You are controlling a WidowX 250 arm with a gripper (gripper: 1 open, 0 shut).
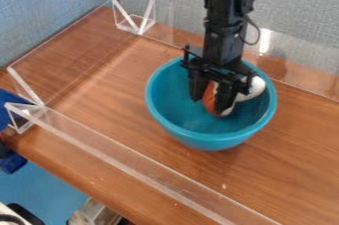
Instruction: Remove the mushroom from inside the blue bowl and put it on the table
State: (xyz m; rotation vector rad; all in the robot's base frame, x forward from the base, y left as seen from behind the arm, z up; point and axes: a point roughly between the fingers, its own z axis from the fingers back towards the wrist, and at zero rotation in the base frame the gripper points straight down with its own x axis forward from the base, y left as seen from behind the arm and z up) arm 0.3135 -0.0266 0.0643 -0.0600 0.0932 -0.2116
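The blue bowl [199, 125] sits on the wooden table [119, 70] toward the right. My gripper [223, 98] points straight down into the bowl, its black fingers shut on the mushroom [228, 100]. The reddish-brown cap shows between the fingers and the cream-white stem sticks out to the right. The mushroom hangs just above the bowl's bottom, still below rim height.
Low clear acrylic walls [93, 150] edge the table at the front and left, with triangular brackets [133, 16] at the back left and another [23, 115] at the left front. Open wood lies left of the bowl.
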